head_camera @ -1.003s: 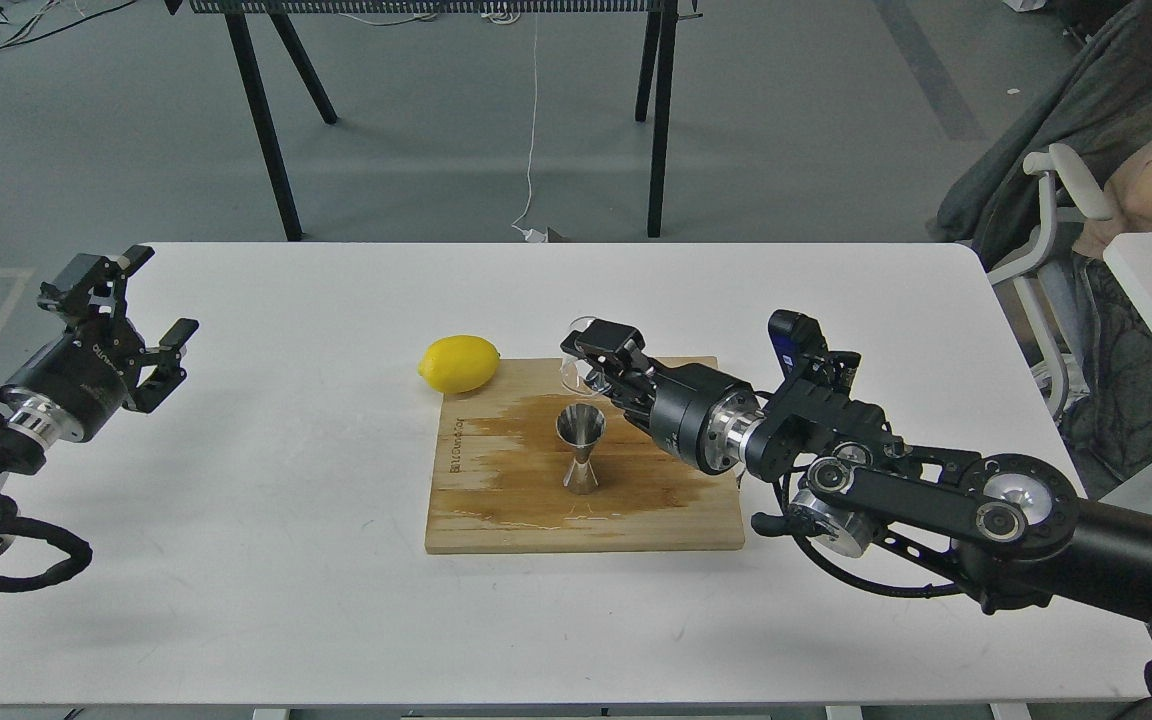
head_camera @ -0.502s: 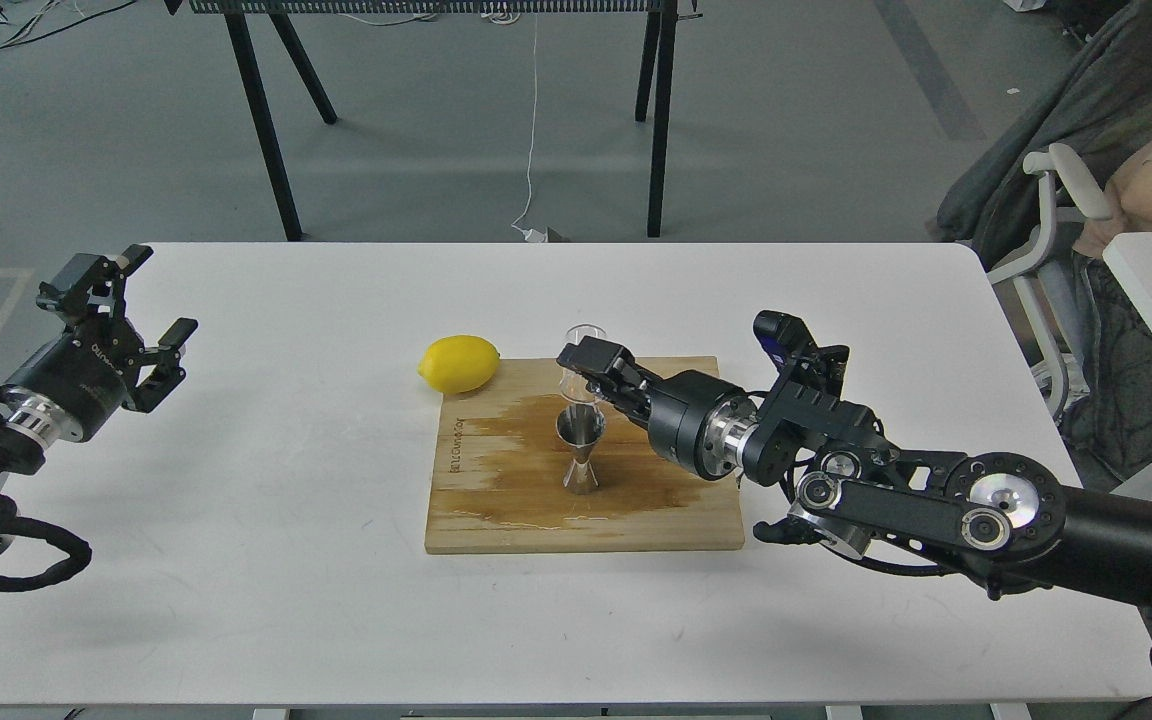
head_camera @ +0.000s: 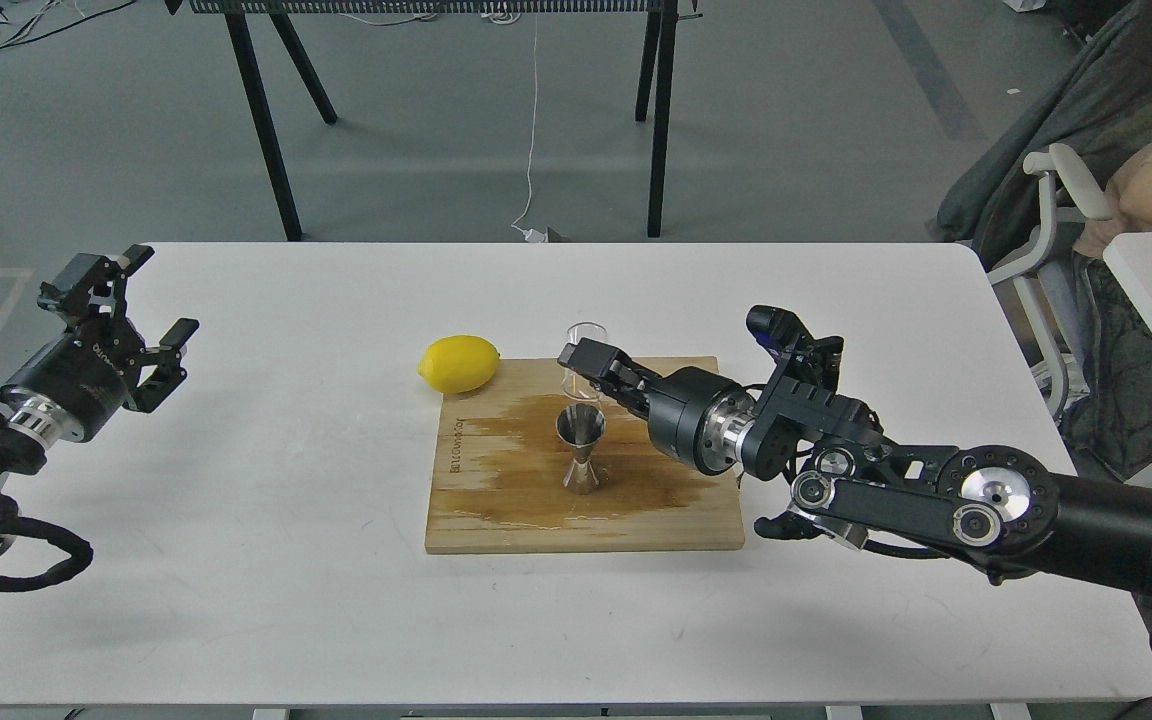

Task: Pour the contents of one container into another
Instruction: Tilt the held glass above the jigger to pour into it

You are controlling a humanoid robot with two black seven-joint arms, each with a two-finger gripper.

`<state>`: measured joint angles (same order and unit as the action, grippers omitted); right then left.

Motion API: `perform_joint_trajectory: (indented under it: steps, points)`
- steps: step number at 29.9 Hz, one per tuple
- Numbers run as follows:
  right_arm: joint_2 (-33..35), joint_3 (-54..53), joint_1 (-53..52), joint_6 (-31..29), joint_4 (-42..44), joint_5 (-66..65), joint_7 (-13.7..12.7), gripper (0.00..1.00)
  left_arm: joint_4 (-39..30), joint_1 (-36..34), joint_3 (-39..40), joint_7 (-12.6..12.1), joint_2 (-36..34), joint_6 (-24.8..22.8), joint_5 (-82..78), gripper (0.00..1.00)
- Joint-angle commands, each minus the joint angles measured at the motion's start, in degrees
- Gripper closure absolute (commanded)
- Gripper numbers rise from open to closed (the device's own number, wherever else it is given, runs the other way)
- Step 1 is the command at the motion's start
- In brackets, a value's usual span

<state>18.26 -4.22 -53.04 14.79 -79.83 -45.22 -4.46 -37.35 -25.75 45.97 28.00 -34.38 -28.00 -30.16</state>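
The small clear glass cup (head_camera: 586, 336) is upright at the back of the wooden board (head_camera: 496, 505), held in my right gripper (head_camera: 579, 362), which is shut on its side. Whether the cup rests on the board or hangs above it I cannot tell. Directly in front of the cup the steel hourglass jigger (head_camera: 580, 450) stands upright on a wet, darkened patch of the board. Far off at the table's left edge, my left gripper (head_camera: 162, 296) is open and holds nothing.
A yellow lemon (head_camera: 459, 363) lies on the white table (head_camera: 286, 540) touching the board's back left corner. A chair and a seated person (head_camera: 1151, 180) are off the table's right side. Black table legs (head_camera: 261, 120) stand beyond the far edge.
The right gripper has rolled back, bringing the glass cup from tilted to upright, and has drifted slightly left and down behind the jigger. The left arm has not moved.
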Motion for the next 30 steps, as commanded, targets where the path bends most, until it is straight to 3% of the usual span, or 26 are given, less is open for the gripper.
perform_joint_trajectory:
  steps: [1, 16, 30]
  points:
    - [-0.15, 0.61, -0.22, 0.07, 0.55, 0.04, 0.24, 0.54, 0.00, 0.00, 0.00, 0.00, 0.02, 0.00, 0.01, 0.01]
    - [-3.23, -3.86, 4.33, 0.25, 1.16, 2.41, 2.70, 0.54, 0.00, 0.09, -0.09, 0.00, 0.02, 0.00, 0.01, 0.01]
    - [-4.37, -4.13, 5.14, 0.07, 1.08, 1.54, 3.32, 0.54, 0.09, 0.53, 0.00, 0.00, -0.95, 0.00, 0.01, 0.01]
